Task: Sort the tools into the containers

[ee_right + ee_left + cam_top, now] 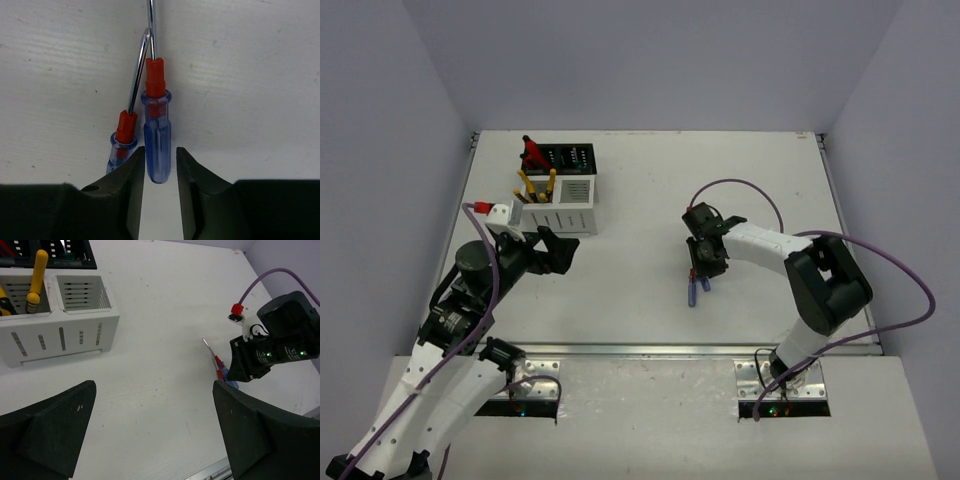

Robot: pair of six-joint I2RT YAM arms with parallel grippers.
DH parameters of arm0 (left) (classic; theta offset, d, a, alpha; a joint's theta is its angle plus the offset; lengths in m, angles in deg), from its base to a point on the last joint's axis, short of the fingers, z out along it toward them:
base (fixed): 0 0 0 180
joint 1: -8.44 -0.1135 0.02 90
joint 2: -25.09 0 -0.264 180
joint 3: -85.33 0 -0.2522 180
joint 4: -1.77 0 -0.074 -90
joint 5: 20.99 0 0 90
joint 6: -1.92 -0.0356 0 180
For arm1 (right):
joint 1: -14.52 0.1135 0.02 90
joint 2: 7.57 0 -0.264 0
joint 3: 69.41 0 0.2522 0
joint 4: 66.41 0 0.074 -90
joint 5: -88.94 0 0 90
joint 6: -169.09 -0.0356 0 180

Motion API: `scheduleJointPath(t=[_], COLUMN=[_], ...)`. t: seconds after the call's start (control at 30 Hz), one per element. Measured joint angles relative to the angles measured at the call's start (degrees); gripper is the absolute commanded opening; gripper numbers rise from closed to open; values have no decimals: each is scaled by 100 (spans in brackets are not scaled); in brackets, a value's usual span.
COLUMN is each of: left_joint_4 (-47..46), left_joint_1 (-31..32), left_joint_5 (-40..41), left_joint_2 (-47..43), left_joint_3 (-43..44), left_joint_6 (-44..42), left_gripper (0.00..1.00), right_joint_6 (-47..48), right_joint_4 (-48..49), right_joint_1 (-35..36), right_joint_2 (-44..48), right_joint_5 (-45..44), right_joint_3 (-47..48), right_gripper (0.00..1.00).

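Note:
Two blue-handled screwdrivers with red collars lie side by side on the table (640, 180). In the right wrist view, one screwdriver (156, 135) has its handle end between my right gripper's (160, 156) narrowly open jaws, with a gap on the right. The other screwdriver (120, 142) lies just left of my left finger (127, 190). From above, the right gripper (705, 266) is down at the table, at one screwdriver's handle. My left gripper (563, 251) is open and empty, near the white slotted bin (560, 215), which holds yellow-handled pliers (538, 185). The black bin (575, 158) behind it holds red-and-black cutters (531, 152).
In the left wrist view the white bin (60, 335) is at the upper left with the yellow handles (35, 282) in it. The right gripper (270, 357) and the screwdrivers (218, 369) are at the right. Grey walls surround the table. A metal rail (640, 350) runs along the near edge.

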Motion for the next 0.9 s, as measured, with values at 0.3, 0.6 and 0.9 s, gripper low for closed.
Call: scheduleJointPath(t=[0.3, 0.6, 0.9], left_joint_4=[-4, -6, -6], left_joint_1=[340, 344, 345], left_joint_5=[31, 92, 90], left_joint_2=[-30, -9, 145], left_joint_3=[0, 0, 0], left_joint_6=[4, 22, 24], left_gripper=[100, 100, 100], right_joint_6=[-20, -40, -17], right_joint_4=[336, 418, 164], right_joint_1=[-286, -477, -640], right_joint_2=[-154, 244, 1062], right_joint_5=[97, -339, -729], right_joint_3=[-236, -635, -529], right_gripper=[18, 0, 0])
